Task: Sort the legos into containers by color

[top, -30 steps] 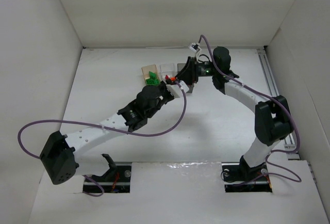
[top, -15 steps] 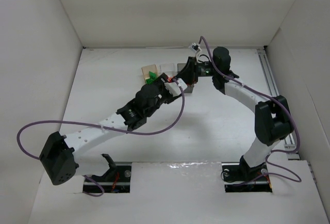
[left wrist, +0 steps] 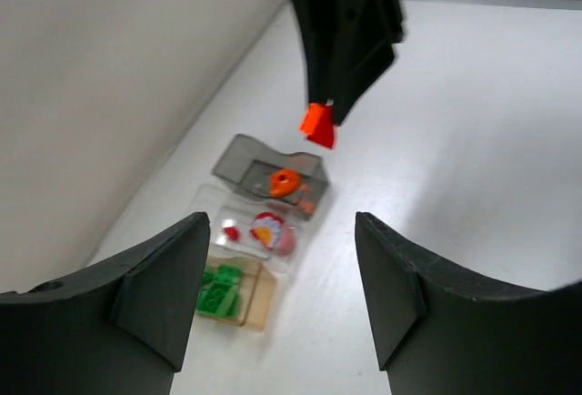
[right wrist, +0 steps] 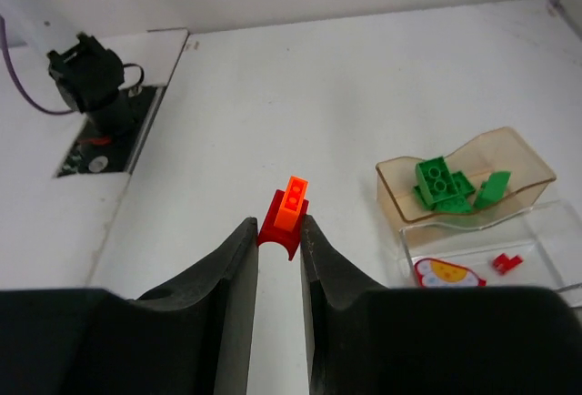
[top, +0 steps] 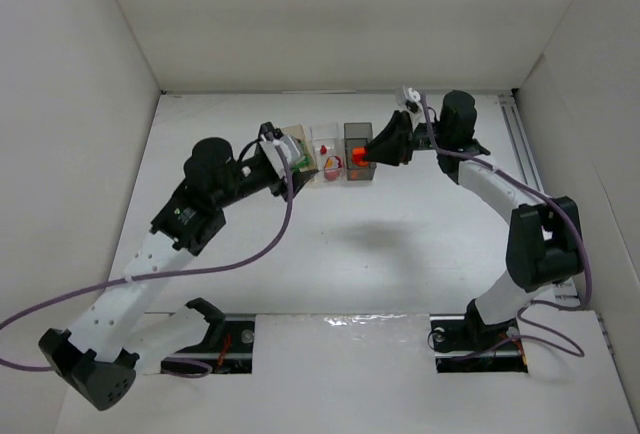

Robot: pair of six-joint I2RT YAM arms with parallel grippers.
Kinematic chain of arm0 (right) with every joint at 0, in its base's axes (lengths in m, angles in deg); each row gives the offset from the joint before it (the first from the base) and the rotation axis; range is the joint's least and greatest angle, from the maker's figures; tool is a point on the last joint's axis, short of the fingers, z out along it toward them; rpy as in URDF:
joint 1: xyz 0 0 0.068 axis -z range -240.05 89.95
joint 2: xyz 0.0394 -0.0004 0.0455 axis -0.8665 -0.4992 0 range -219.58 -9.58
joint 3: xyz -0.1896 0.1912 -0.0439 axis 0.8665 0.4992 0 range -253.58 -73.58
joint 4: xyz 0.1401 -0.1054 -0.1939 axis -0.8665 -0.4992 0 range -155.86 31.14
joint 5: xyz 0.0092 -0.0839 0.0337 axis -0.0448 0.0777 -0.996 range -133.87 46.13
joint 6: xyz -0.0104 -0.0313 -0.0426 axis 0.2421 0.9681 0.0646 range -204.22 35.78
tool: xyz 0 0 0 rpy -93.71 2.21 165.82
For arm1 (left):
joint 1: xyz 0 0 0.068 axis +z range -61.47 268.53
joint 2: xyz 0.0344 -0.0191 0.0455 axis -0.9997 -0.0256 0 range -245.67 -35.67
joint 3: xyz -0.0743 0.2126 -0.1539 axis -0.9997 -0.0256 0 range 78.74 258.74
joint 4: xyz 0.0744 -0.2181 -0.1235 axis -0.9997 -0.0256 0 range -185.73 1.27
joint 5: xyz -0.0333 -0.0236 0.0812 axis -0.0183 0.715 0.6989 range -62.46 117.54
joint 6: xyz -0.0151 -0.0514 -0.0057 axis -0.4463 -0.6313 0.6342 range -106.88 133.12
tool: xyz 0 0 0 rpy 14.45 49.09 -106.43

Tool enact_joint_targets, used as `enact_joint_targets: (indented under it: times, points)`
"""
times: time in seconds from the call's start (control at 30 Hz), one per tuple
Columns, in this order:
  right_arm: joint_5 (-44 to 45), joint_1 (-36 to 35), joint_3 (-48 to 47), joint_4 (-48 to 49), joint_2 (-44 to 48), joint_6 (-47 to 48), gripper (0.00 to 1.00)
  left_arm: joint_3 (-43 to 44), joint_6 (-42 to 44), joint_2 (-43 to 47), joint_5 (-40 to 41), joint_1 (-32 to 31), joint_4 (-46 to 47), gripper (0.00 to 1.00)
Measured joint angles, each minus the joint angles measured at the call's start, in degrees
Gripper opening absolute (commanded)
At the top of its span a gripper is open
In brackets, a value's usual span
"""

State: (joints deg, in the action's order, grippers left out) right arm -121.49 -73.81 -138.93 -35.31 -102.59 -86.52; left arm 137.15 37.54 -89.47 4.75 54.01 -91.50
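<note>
My right gripper point(right wrist: 279, 227) is shut on a small red arched lego with an orange brick point(right wrist: 291, 202) on top. In the top view that gripper point(top: 368, 151) holds it over the smoky grey bin point(top: 357, 130). The left wrist view shows the held lego point(left wrist: 317, 125) hanging above the grey bin point(left wrist: 244, 160), which holds a round orange piece point(left wrist: 285, 181). The clear bin point(left wrist: 211, 208) holds a small red lego point(left wrist: 231, 231). Green legos point(left wrist: 218, 290) lie in the tan-orange bin point(left wrist: 257, 299). My left gripper point(left wrist: 280, 231) stands open and empty, back from the bins.
The three bins stand side by side near the back of the white table, tan-orange point(top: 300, 136) on the left and clear point(top: 322, 134) in the middle. A round red, white and yellow piece point(left wrist: 266, 228) also lies in the clear bin. White walls enclose the table.
My left gripper has opened and its arm has swung back to the left, away from the clear bin. My right gripper has shifted right, still holding the red and orange lego.
</note>
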Motion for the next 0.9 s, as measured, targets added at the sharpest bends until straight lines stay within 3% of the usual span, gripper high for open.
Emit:
enact_joint_targets:
  times: [0.17, 0.2, 0.3, 0.43, 0.67, 0.77, 0.9]
  points:
    - [-3.7, -1.1, -0.5, -0.5, 0.7, 8.3, 0.00, 12.7, -2.3, -10.9, -21.7, 5.8, -10.1, 0.53]
    - [-4.1, -1.6, -0.8, -0.5, 0.7, 9.2, 0.00, 14.7, -2.5, -13.7, -25.5, 6.7, -12.2, 0.48]
    - [-5.0, -3.3, -1.5, -0.5, 0.7, 11.1, 0.00, 19.0, -2.4, -21.3, -33.5, 8.4, -17.8, 0.41]
    - [-5.3, -4.9, -1.9, -0.6, 0.7, 12.5, 0.00, 19.4, -2.1, -25.9, -34.5, 8.8, -21.4, 0.36]
    - [-1.0, -7.2, -0.6, -2.3, 3.3, 18.1, 0.00, 19.1, -1.3, -24.1, -34.1, 8.8, -21.4, 0.36]
    - [1.4, -8.0, -1.0, -9.3, 4.8, 26.6, 0.00, 18.8, -1.3, -23.0, -33.6, 8.8, -20.5, 0.37]
    - [7.0, -9.9, -6.3, -30.2, 5.3, 45.5, 0.00, 18.7, -1.3, -22.5, -32.2, 8.8, -19.5, 0.37]
